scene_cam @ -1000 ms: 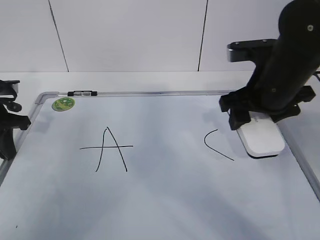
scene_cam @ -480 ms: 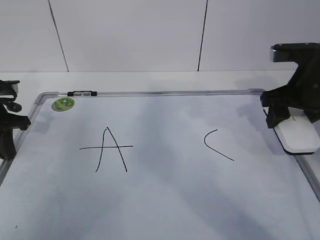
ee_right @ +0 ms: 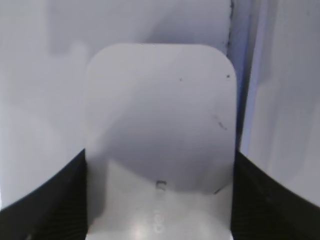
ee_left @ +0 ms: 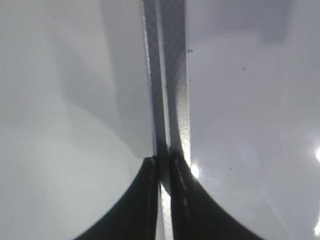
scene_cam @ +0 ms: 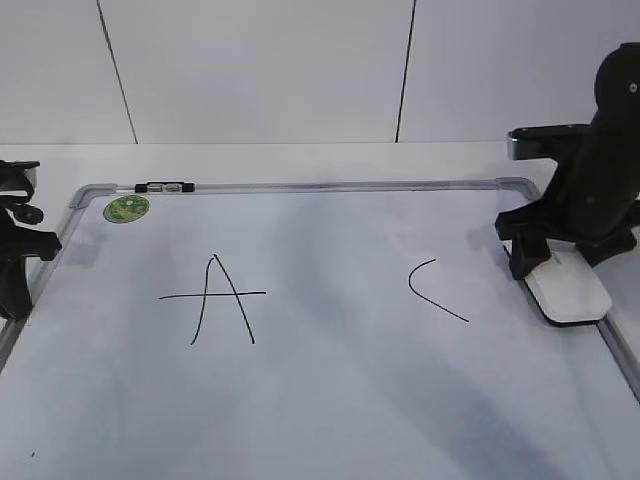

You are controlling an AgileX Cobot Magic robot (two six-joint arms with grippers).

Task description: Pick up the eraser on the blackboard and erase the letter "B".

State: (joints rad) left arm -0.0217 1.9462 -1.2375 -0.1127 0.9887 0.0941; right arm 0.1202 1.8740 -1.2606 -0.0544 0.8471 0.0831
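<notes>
The white eraser (scene_cam: 570, 292) lies flat on the blackboard (scene_cam: 330, 400) by its right frame. My right gripper (scene_cam: 565, 265) stands over it with one finger on each long side, shut on it. In the right wrist view the eraser (ee_right: 160, 125) fills the gap between the black fingers (ee_right: 50, 205) of the right gripper (ee_right: 160, 200). No letter "B" shows. The patch between the "A" (scene_cam: 215, 300) and the "C" (scene_cam: 432, 290) is blank. My left gripper (scene_cam: 15, 270) hangs shut over the board's left frame.
A green round sticker (scene_cam: 127, 208) sits at the board's far left corner, beside a small black clip (scene_cam: 165, 187) on the frame. The grey frame rail (ee_left: 172, 75) runs straight ahead of my left gripper (ee_left: 164, 165). A white table (scene_cam: 300, 160) and wall lie beyond.
My right gripper carried the eraser from beside the "C" out to the board's right frame, then back a little to the left and nearer. The left arm has not moved.
</notes>
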